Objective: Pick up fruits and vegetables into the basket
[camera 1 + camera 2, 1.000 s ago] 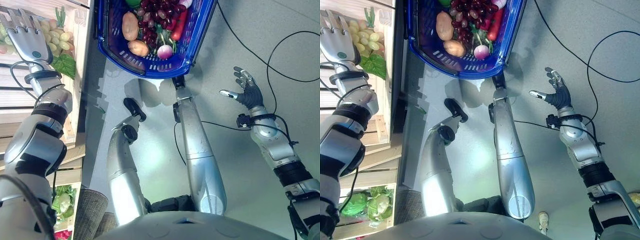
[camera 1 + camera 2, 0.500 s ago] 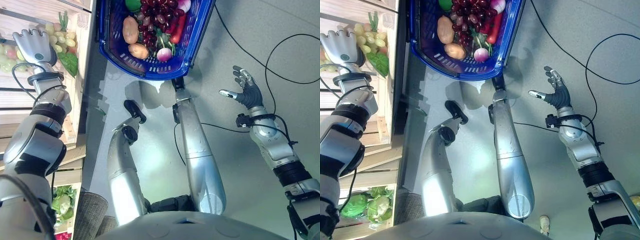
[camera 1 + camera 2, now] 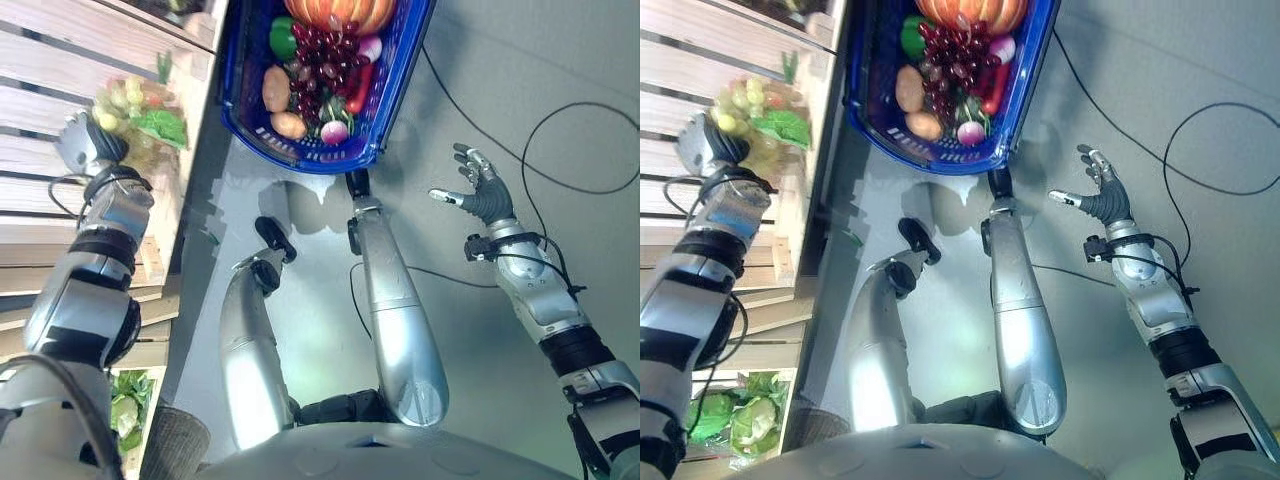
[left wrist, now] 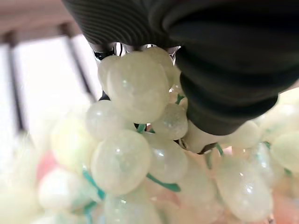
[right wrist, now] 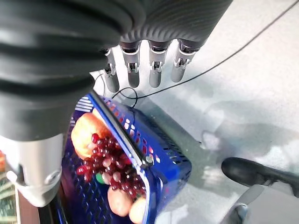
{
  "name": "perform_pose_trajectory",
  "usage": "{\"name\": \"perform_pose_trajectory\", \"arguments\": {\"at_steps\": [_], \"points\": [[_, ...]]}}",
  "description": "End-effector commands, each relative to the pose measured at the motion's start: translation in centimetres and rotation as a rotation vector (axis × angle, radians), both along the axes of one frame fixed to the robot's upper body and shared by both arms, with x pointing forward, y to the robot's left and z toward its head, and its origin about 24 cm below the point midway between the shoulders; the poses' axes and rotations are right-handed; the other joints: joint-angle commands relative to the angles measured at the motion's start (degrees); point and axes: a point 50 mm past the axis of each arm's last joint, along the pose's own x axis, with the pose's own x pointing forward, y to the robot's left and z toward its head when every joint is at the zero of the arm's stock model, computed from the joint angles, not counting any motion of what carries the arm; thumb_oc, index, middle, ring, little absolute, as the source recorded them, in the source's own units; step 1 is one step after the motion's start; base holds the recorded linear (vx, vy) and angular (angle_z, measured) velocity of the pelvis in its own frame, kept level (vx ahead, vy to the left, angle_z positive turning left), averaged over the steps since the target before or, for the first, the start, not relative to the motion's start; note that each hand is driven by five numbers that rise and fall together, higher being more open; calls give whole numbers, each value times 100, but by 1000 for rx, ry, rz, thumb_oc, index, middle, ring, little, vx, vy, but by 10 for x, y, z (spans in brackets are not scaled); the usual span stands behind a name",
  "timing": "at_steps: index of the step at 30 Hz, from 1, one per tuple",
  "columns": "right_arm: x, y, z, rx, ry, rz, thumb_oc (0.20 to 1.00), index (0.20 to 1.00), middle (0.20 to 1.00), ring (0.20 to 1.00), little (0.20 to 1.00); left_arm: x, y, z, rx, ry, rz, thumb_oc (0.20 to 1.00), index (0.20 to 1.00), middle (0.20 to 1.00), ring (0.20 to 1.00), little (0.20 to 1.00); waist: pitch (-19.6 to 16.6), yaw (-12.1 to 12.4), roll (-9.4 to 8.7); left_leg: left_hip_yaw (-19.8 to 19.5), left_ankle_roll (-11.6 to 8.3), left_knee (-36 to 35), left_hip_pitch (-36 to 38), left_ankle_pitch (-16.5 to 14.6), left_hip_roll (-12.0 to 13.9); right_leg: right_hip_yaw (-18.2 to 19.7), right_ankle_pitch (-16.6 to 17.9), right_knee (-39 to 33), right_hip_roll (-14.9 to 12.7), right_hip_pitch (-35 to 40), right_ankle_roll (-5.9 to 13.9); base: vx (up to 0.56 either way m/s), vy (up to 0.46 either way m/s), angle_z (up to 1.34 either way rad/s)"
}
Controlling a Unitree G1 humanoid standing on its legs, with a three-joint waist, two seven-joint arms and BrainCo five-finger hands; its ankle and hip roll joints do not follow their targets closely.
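The left hand is at the wooden shelf, pushed into the bunch of green grapes that lies there beside a green leaf. In the left wrist view the pale grapes crowd right against the dark cover, touching it, and the fingers are closed round the bunch. In the left eye view the bunch sits at about one o'clock from the hand, its long axis probably running toward the shelf's front edge, though the fruit is too smeared there to be sure.

The blue basket stands on the floor at about three o'clock from the left hand, well apart, already holding purple grapes, potatoes, a radish and a pumpkin.

The right hand hangs over the bare floor with fingers spread and thumb out, holding nothing, at roughly four o'clock from the basket. The left hand is plainly the nearer to the green grapes.
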Motion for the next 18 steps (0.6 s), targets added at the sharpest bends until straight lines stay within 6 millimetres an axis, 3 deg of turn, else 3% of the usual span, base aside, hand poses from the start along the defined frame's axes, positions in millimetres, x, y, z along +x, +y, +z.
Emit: {"name": "perform_pose_trajectory", "arguments": {"at_steps": [1,8,14,18], "points": [[-13,7,-24,-19,106,25,1000,1000,1000,1000,1000,-10,12,5,-188,-160,-77,200,200,200,200,200,-254,176,-202,8,150,-325,56,5,-233,-254,-550,-82,-91,445,305,-2,-26,11],[-17,15,-26,-102,145,43,1000,1000,1000,1000,1000,-19,-22,1,-383,-374,-346,200,200,200,200,200,-254,444,-275,-91,208,-684,780,89,-388,-474,-543,-392,-97,1330,330,3,-43,12],[-14,18,-15,-215,120,41,1000,1000,1000,1000,1000,-28,-43,23,-347,-496,-536,200,200,200,200,200,-254,579,-320,-158,244,-858,1260,84,-475,-540,-565,-557,-89,1897,331,5,-17,5],[-7,32,6,-257,33,76,1000,1000,1000,1000,1000,-37,-65,46,-326,-592,-703,200,200,200,200,200,-254,691,-326,-201,271,-990,1693,74,-512,-564,-602,-667,-104,2365,332,25,-19,4]]}}
